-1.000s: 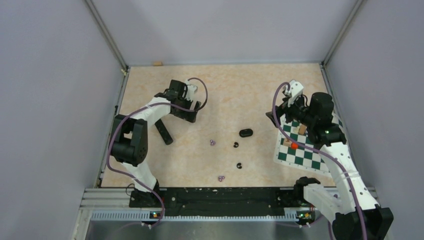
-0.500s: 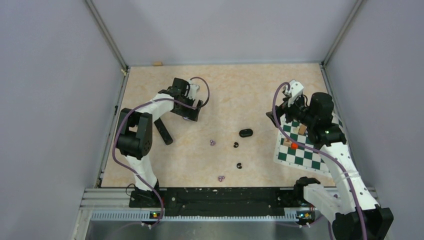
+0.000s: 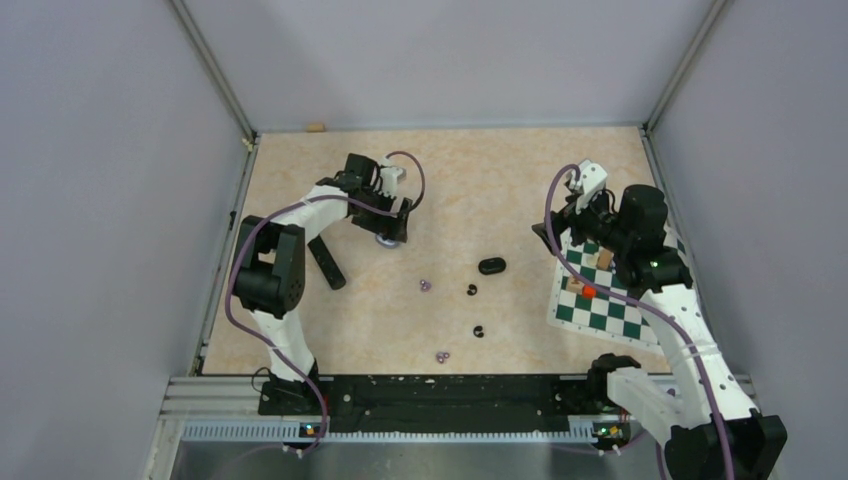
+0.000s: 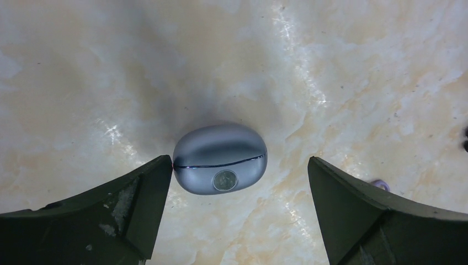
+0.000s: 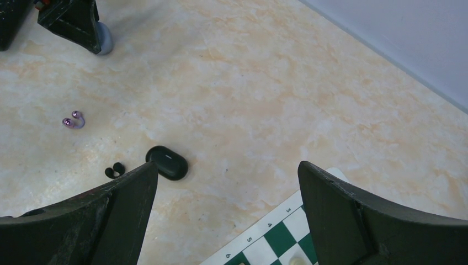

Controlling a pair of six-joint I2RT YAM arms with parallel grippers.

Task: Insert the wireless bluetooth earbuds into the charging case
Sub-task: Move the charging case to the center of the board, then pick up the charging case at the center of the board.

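Straddling left gripper point(image 4: 240, 164): fingers spread around glossy lilac-grey oval charging case point(image 4: 219, 157), one finger touching it.
Right gripper point(image 5: 227, 165): fingers spread.
Earbuds: tiny pale purple earbud point(image 4: 379, 184) just outside the left gripper's other finger; glossy black earbud point(image 5: 115, 170) beside black oval case point(image 5: 166, 162), ahead of the right fingers.

Table point(image 3: 480, 180): beige marbled top. Grey case point(image 4: 219, 157) lay shut, just left of the middle. Black case point(image 3: 491, 266) sat mid-table, black earbud point(image 3: 472, 290) just beside it, second black earbud point(image 3: 479, 331) nearer the front. Purple earbud point(image 3: 425, 285) lay left of those; second purple earbud point(image 3: 442, 355) near front edge. Chequered mat point(image 3: 585, 318) at right; black bar point(image 3: 328, 263) at left.
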